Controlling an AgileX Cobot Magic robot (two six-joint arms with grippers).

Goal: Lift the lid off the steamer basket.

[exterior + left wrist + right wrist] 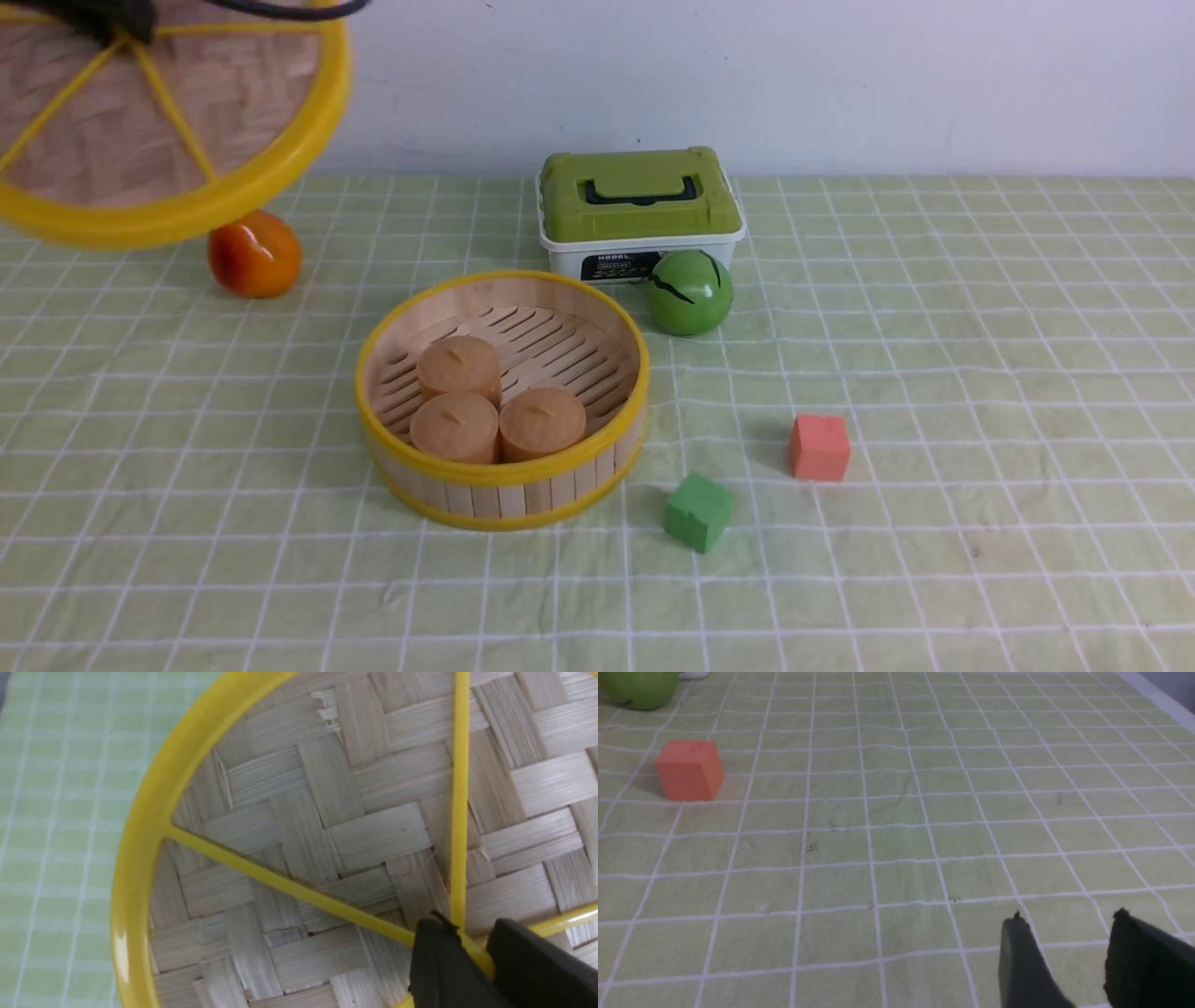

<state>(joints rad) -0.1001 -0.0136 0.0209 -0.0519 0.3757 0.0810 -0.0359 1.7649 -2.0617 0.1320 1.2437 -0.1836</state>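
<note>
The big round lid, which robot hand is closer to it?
Left. The left gripper is clamped on the centre of the lid, holding it in the air. The right gripper hangs open over the tablecloth well away from the red cube, far from the lid.

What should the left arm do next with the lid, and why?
Probably lower the lid onto the cloth left of the basket, clear of the orange fruit: the left gripper holds it aloft, and the basket already stands open.
</note>
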